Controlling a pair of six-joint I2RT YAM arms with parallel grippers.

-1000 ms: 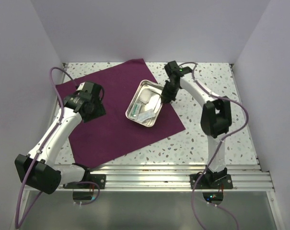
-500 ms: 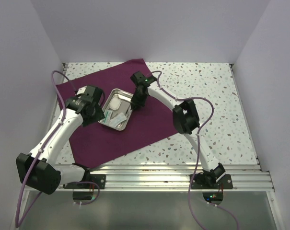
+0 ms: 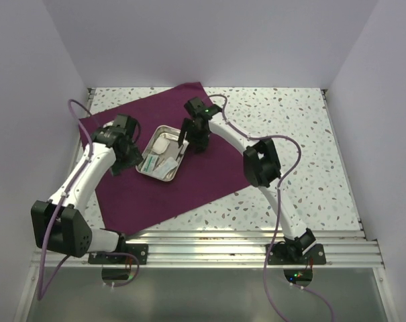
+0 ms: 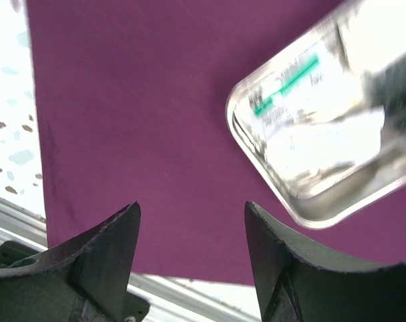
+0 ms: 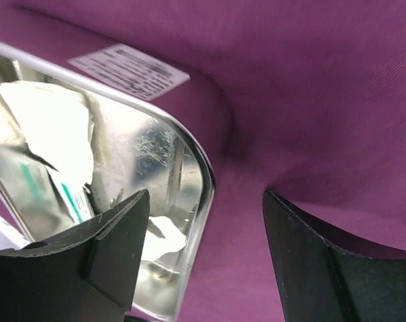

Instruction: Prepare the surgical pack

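Empty-handed at the tray [image 5: 201,168]
My right claw [image 5: 206,198] gapes wide and empty, fingers astride the tray's rim; my left claw [image 4: 192,208] hangs open, empty, nearby. The tray, holding gauze [image 5: 48,117] and packets [image 3: 164,166], sits on the purple cloth [image 5: 310,100].

I find the maroon cloth [image 3: 196,178] spread flat, unfolded; the steel tray [image 3: 147,147] rests near its centre, holding white gauze [image 3: 161,143] and packets [image 3: 165,168].

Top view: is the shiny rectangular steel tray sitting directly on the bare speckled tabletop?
No, the shiny rectangular steel tray rests on the dark purple square cloth, well inside its edges.
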